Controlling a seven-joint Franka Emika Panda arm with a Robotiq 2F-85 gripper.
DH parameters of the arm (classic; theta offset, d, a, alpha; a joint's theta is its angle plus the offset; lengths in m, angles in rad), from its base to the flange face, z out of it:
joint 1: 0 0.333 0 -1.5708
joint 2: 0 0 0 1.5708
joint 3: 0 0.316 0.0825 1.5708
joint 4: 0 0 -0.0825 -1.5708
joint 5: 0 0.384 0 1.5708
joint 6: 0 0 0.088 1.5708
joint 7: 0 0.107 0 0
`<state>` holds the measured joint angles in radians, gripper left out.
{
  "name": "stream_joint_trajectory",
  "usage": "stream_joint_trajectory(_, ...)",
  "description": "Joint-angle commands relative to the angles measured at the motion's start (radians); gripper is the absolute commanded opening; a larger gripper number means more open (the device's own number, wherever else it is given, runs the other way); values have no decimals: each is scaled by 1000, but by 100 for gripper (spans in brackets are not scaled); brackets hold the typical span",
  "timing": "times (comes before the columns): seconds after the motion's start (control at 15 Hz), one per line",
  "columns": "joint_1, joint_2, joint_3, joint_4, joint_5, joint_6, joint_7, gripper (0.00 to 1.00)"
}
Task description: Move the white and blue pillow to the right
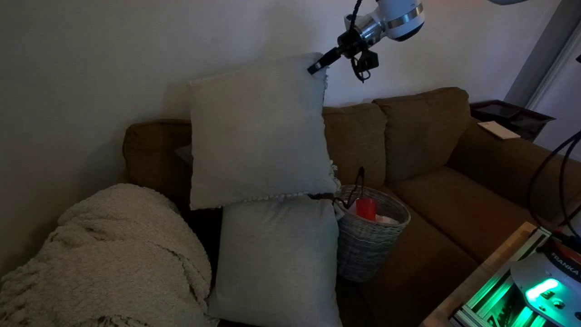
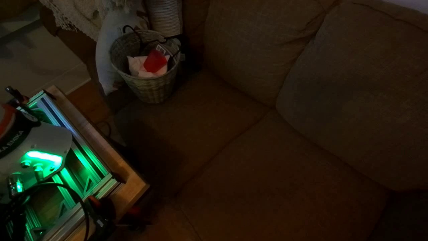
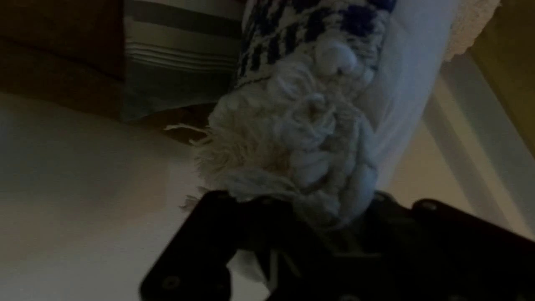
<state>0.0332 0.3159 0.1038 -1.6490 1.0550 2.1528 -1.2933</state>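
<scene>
Holds pillow [image 1: 258, 131] by corner in closed gripper [image 1: 313, 70], far from edge of desk [image 1: 485, 273]; raised (seemingly), yet to bring right and release.

White and blue pillow [image 3: 307, 71] and grey striped pillow [image 3: 179, 62] partly beyond the wrist view's top edge

White and blue pillow [image 1: 256, 134]: square, fringed at the edges; one face plain cream-white, the other white patterned in dark blue. Held upright in front of the sofa back [image 1: 356, 138], upper corner clamped between the fingers [image 1: 329, 58]
</scene>
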Motion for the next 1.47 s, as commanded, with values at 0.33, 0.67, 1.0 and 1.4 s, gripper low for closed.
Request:
stream_joint_trajectory(0.33,-22,-159,-38,-181,23,93,26,4)
stream_joint_trajectory(0.67,-62,-204,-97,-138,-81,230,56,4)
stream_joint_trajectory(1.0,-109,-279,-159,-110,-217,313,131,4)
stream_joint_trajectory(1.4,-167,-387,-234,-90,-488,394,339,4)
